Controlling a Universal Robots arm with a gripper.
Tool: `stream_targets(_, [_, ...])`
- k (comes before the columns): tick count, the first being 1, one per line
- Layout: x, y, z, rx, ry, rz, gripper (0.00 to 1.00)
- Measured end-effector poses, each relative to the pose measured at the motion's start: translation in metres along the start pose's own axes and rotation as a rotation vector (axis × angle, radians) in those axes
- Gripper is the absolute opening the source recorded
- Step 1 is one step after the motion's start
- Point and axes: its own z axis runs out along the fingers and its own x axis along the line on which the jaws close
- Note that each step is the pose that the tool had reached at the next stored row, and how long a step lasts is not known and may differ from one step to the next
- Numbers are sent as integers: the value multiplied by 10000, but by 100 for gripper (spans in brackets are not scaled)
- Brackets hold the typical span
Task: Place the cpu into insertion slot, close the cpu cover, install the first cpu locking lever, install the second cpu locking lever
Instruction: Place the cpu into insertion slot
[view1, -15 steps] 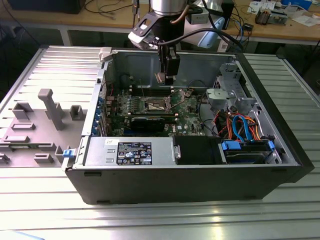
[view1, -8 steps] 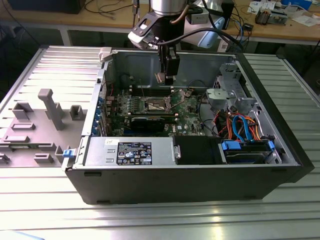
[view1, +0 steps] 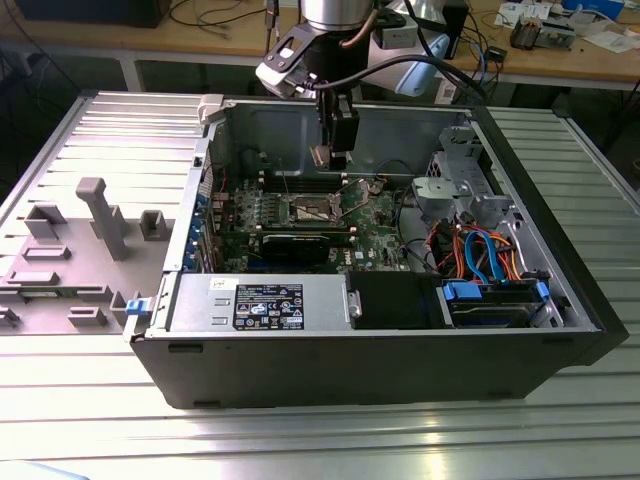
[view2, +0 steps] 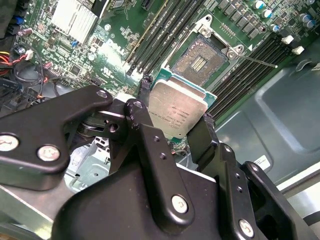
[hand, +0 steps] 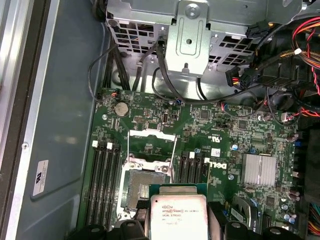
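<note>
My gripper (view1: 325, 157) hangs inside the open computer case, shut on the cpu (view2: 177, 109), a flat square chip with a silvery top and green edge. Black fingers (view2: 142, 111) press on two opposite sides of the chip. It is held in the air above the green board, apart from the insertion slot (view2: 199, 60), whose dark pin field lies uncovered. In the first wrist view the cpu (hand: 177, 216) sits beside the insertion slot (hand: 144, 187). The cpu cover (hand: 152, 141) is swung open beyond the slot, with two thin locking levers (hand: 175, 152) raised alongside it.
Long memory slots (hand: 102, 182) flank the socket on both sides. A finned silver heatsink (hand: 260, 169) and a metal drive cage (hand: 192, 37) with cables stand on the board's far sides. The case's walls (view1: 360, 345) surround the work area. A grey fixture plate (view1: 70, 250) lies at the exterior view's left.
</note>
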Motion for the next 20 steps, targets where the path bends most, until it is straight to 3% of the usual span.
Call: stream_targets(20, [0,0,0,27,-99,282,55])
